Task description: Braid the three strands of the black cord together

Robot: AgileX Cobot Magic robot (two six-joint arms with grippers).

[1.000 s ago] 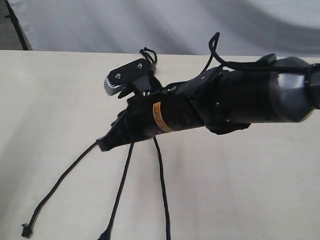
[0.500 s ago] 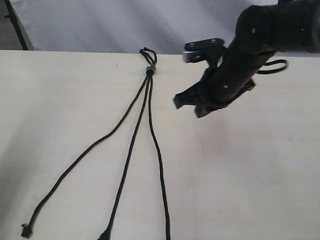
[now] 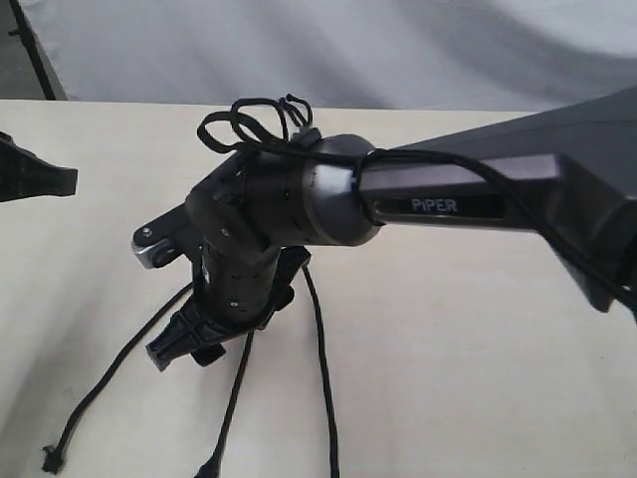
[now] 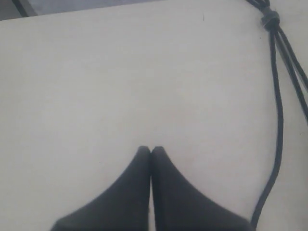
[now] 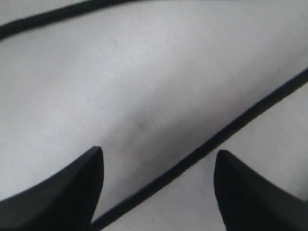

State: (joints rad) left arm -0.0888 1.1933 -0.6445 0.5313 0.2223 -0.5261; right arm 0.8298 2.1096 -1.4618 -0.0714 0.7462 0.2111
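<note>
Pale table (image 3: pixel 478 349). 3 strands (image 3: pixel 323 378) fanned loose toward the near edge, joined only at the far band (image 4: pixel 269 19); nothing crossed, all braiding left. Right gripper (image 5: pixel 159 151) spread wide over 1 strand, gripping nothing. Left gripper (image 4: pixel 150 149) pressed closed, empty, far left.

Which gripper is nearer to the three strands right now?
Right. The right gripper hovers open just above the strands, with one passing beneath its spread jaws. The left gripper is shut and off to the side, well apart from them.
</note>
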